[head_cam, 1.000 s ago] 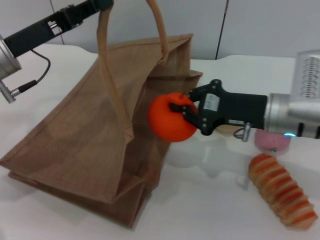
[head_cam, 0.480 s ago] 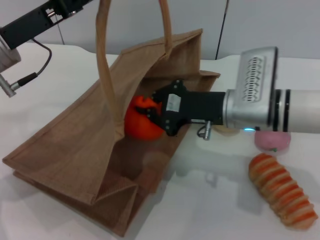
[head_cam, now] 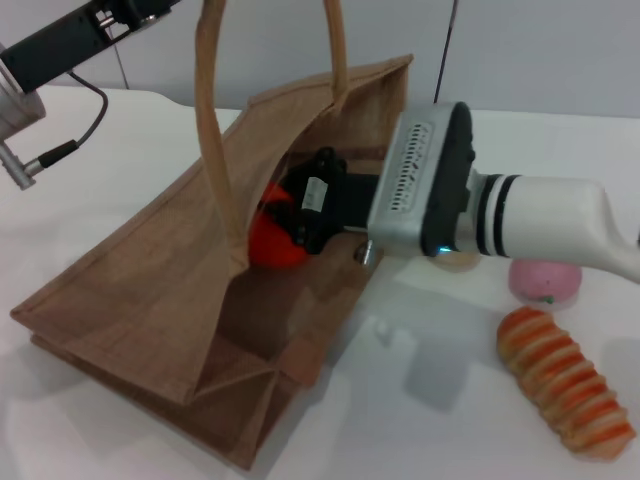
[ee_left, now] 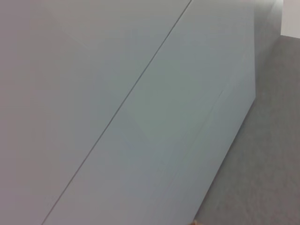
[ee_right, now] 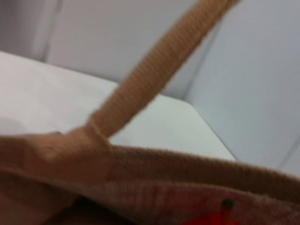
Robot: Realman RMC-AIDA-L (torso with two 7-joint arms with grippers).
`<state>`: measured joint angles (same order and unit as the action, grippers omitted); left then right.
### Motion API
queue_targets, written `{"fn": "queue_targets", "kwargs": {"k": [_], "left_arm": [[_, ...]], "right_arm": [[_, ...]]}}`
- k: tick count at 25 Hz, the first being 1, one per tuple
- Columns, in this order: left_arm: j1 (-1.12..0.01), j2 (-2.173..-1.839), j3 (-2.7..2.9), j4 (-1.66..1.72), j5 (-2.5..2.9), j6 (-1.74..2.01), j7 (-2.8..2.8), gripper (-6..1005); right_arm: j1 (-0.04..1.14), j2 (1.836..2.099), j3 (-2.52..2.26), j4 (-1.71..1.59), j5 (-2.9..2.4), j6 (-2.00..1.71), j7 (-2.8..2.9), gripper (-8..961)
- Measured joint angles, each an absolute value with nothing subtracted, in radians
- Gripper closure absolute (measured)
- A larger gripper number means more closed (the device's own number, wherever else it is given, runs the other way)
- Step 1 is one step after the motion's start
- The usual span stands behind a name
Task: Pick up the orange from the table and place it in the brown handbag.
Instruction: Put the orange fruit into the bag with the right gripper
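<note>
- Nearest to us, the brown handbag [head_cam: 150, 300] lies tipped on the table [head_cam: 420, 420], its base corner toward us and its open mouth facing up and to the right; we take it as our landmark.
- Its long axis runs from the near-left base up to the far-right rim, so the opening points at the incoming arm.
- To the right of the bag, near the front, we see a striped bread-like piece [head_cam: 565, 385] lying on the table, well apart from the bag.
- A bit farther back on that side sits a pink round item [head_cam: 545, 280], partly hidden behind the arm.
- Now the action: the right gripper [head_cam: 295, 215] is inside the bag's mouth, its dark fingers closed around the orange [head_cam: 272, 243].
- We see the orange just inside the opening, below the near handle [head_cam: 215, 130], only part of its red-orange skin showing past the fingers.
- In the right wrist view, a sliver of the orange [ee_right: 213, 219] shows under the bag's rim [ee_right: 187, 168], with a handle strap [ee_right: 154, 70] rising above.
- Farthest back, above the bag's left side, the left gripper [head_cam: 150, 8] is up at the top of the handles; we cannot tell how its fingers stand.
- The left wrist view shows only a plain wall [ee_left: 140, 112].
</note>
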<state>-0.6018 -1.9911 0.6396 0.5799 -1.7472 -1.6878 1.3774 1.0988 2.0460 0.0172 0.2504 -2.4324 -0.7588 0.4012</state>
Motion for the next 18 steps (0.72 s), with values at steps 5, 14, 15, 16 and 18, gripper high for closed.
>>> {"fn": "queue_targets", "kwargs": {"k": [5,14,15,16,18], "left_arm": [[-0.599,-1.991,0.64,0.58,-1.747,-1.678,1.38,885],[-0.599,-1.98,0.612,0.499,-1.743,-1.622,1.438,885],[-0.6,-1.975,0.612,0.486,-1.744,-1.614,1.445,886],[-0.601,-1.97,0.612,0.47,-1.744,-1.602,1.454,886],[-0.603,-1.959,0.612,0.44,-1.744,-1.581,1.468,886]], "right_arm": [[1.084,2.045,0.046,0.263,-2.432,-0.736,0.352,789],[1.048,2.042,0.076,0.257,-2.427,-0.735,0.343,510],[1.043,2.041,0.079,0.257,-2.427,-0.735,0.344,486],[1.038,2.041,0.081,0.257,-2.427,-0.735,0.345,461],[1.017,2.038,0.101,0.255,-2.427,-0.735,0.35,413]]}}
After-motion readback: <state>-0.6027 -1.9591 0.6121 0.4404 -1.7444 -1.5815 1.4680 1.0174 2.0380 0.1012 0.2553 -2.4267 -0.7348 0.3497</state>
